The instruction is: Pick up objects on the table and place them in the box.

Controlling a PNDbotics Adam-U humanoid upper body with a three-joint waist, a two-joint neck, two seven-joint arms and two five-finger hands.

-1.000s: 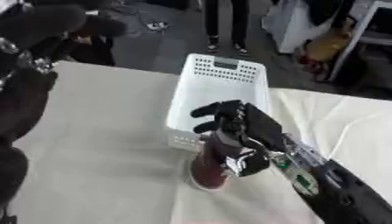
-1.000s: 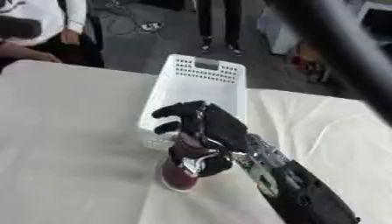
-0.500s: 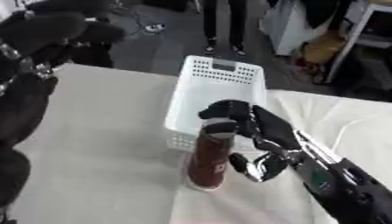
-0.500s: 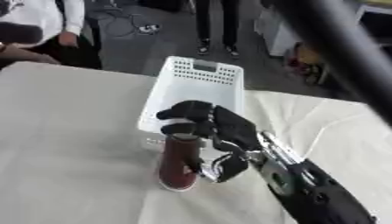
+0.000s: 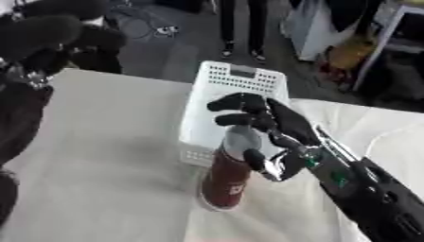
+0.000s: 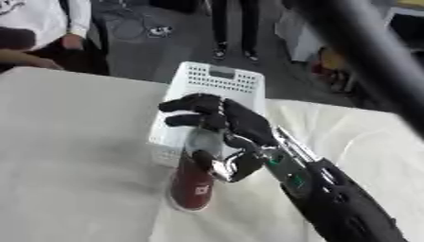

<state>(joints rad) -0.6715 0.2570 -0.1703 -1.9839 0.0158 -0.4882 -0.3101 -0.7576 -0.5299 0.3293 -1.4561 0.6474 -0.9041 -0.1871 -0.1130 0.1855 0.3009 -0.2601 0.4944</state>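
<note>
The right hand (image 5: 269, 125) is open, its fingers spread about the pale cap end of a dark red bottle (image 5: 225, 182), which stands tilted with its base apparently on the cloth-covered worktop (image 5: 99, 156), just in front of the white perforated box (image 5: 217, 101). The box looks empty from here, so the job seems barely begun: the bottle must yet be lifted over the near wall and released. The left hand (image 5: 41, 40) is a dark blur at the upper left, and I cannot tell how its fingers stand.

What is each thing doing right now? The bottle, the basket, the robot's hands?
Dark red bottle: tilted, pale cap end up, standing on the table just in front of the basket.
White basket: on the table, open on top; inside mostly hidden.
Right hand: open, fingers spread about the bottle's top.
Left hand: raised at upper left; fingers unclear.
</note>
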